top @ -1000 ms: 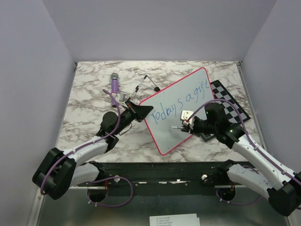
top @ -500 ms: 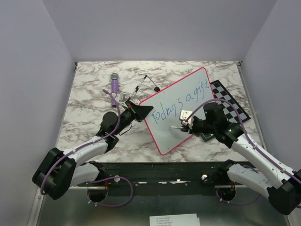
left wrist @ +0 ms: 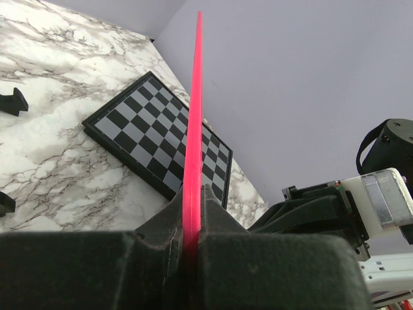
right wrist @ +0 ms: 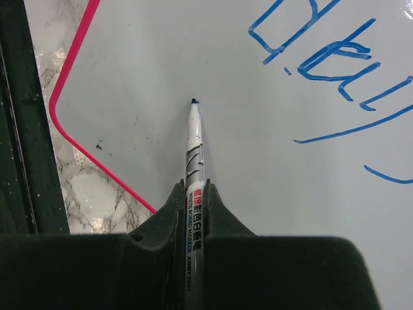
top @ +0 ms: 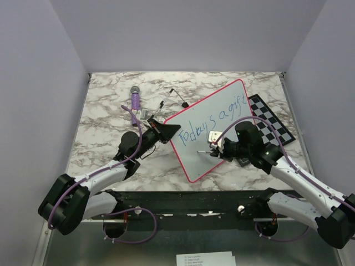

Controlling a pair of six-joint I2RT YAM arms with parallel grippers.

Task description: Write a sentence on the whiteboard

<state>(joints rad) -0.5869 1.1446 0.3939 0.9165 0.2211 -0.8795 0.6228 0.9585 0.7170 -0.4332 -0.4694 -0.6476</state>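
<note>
**Top view.** The whiteboard (top: 191, 156) sat askew on the marbled worktop (top: 105, 122), its right edge overlapping the chessboard (top: 273, 123). The sentence (top: 213, 122), in blue, read roughly "Today's a gift" across the upper half.

**Wrist views.** The left pincer (left wrist: 191, 216) was closed on the board's left side, its jaws clamping the pink-red rim (left wrist: 193, 116). The right pincer (top: 218, 149) gripped a whiteboard marker (right wrist: 193, 145). The marker's blue tip was at the blank surface below the words, near the board's lower corner; contact could not be judged.
</note>
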